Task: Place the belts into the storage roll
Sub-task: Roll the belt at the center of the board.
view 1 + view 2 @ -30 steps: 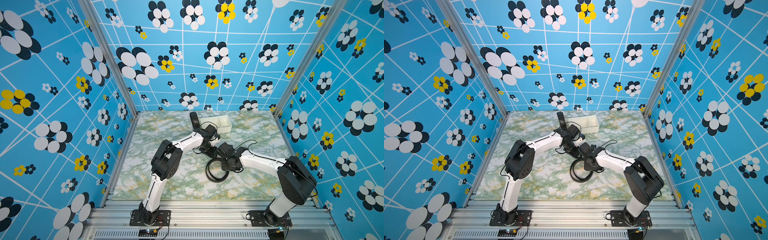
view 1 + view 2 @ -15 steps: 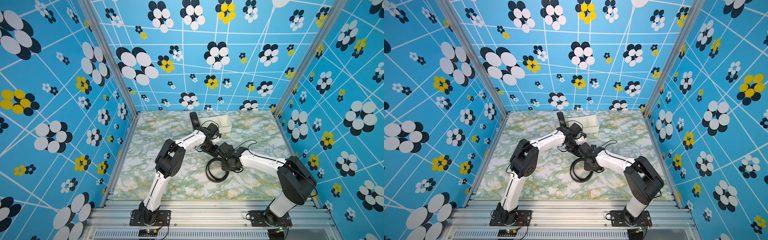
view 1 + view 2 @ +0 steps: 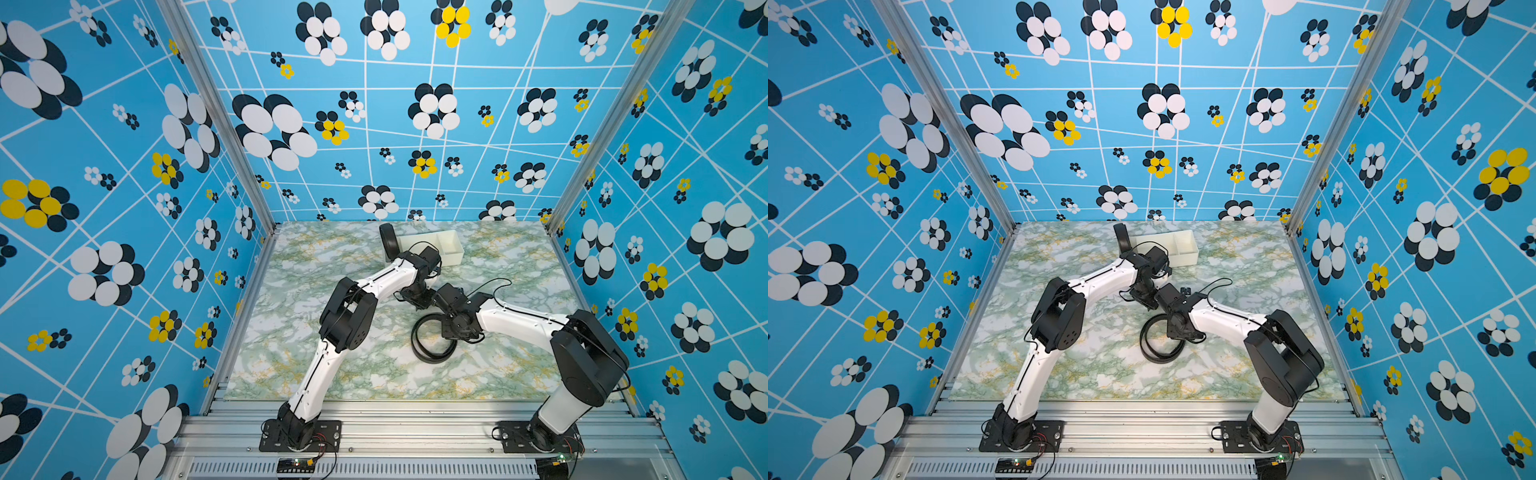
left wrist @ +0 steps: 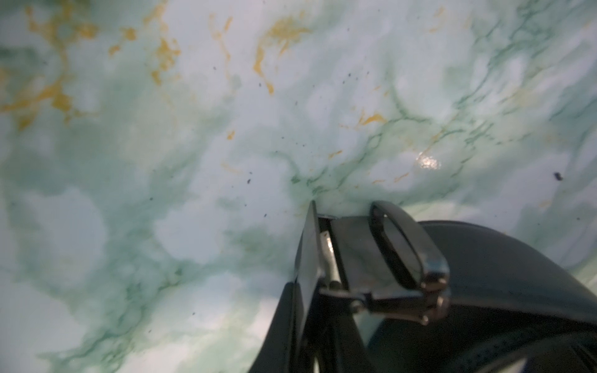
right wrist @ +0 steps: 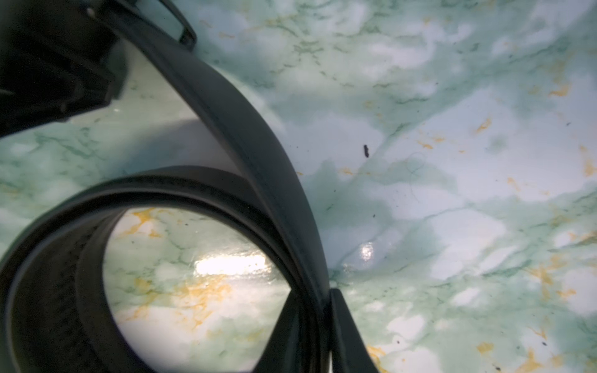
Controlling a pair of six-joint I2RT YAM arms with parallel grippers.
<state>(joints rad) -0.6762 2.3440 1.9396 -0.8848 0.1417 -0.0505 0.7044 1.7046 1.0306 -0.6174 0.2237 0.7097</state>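
Blue flower-patterned walls [image 3: 124, 216] are seen around a green-marbled tabletop [image 3: 332, 374], at whose far edge the storage roll [image 3: 451, 243] is set with a coiled belt [image 3: 387, 245] upright at one end, while both arms are folded inward and the left gripper [image 3: 419, 300] and right gripper [image 3: 452, 332] are held low at a loose belt [image 3: 432, 355], whether clamped on it cannot be told.
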